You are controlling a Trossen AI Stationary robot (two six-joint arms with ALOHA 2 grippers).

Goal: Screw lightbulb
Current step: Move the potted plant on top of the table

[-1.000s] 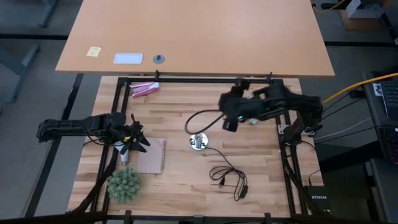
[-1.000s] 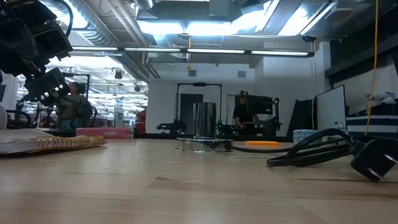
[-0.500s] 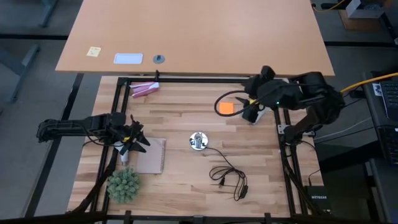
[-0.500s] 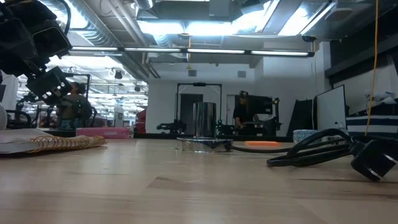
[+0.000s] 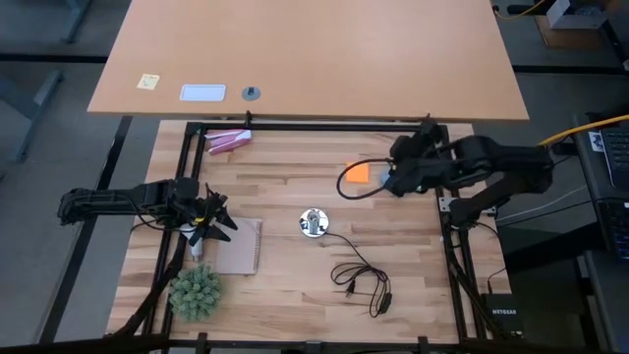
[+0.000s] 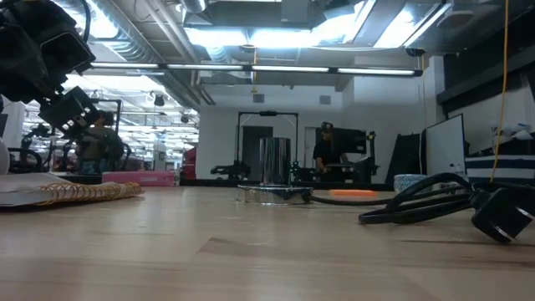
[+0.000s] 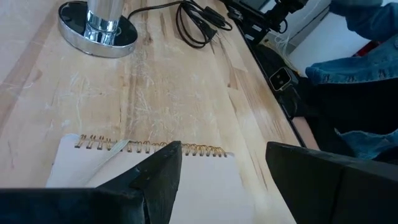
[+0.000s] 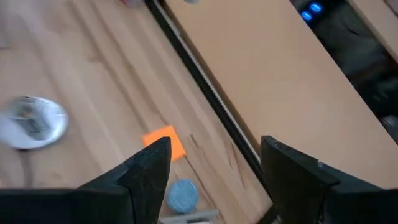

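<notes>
Hovering left of centre in the high view, the left gripper (image 5: 218, 222) holds its jaws spread and empty. The lightbulb (image 5: 196, 244) appears to be the small white shape just below-left of it; its axis is unclear. The right gripper (image 5: 385, 183), also spread, sits upper right, much farther off.

Bright ceiling lights (image 6: 251, 38), white walls (image 6: 221, 134)
</notes>
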